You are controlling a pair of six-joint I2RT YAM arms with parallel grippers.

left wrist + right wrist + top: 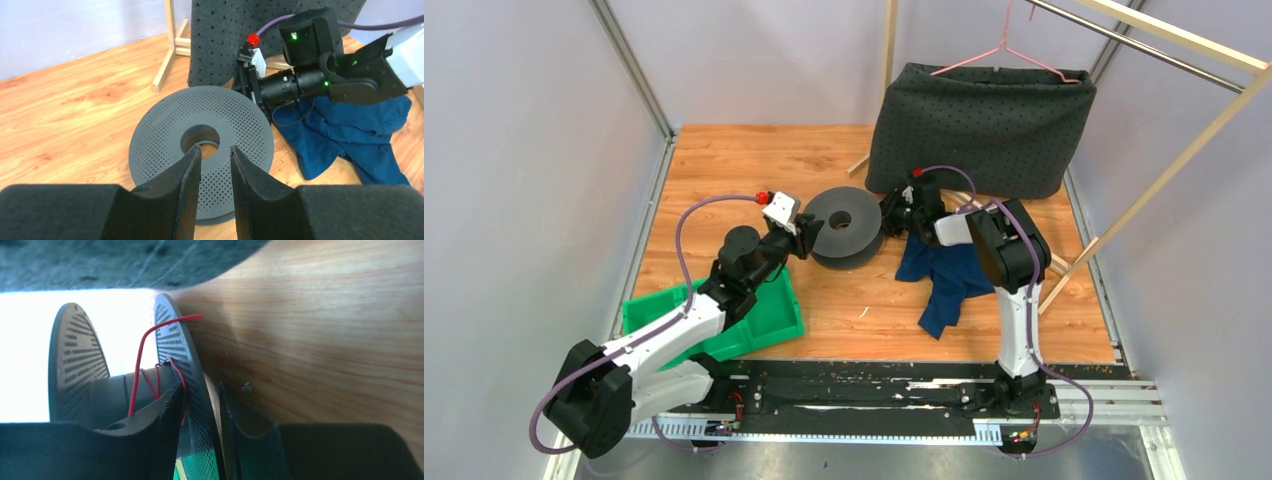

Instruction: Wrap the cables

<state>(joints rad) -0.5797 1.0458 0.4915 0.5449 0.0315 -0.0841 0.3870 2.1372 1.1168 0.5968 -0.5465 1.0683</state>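
Two walls (524,150) flank wooden tabletop (754,160) bearing spooled cables (136,380).

In the centre of the top view we see a dark grey round perforated plastic spool (864,232) lying flat on the wood-grain tabletop (724,170). At lower left sits a green plastic bin (779,312). Just right of the spool we find a crumpled dark blue cloth (944,285). At upper right a dark grey dotted fabric (984,125) hangs by a pale wooden rack (890,45), with a pink wire hanger (1004,38) above it
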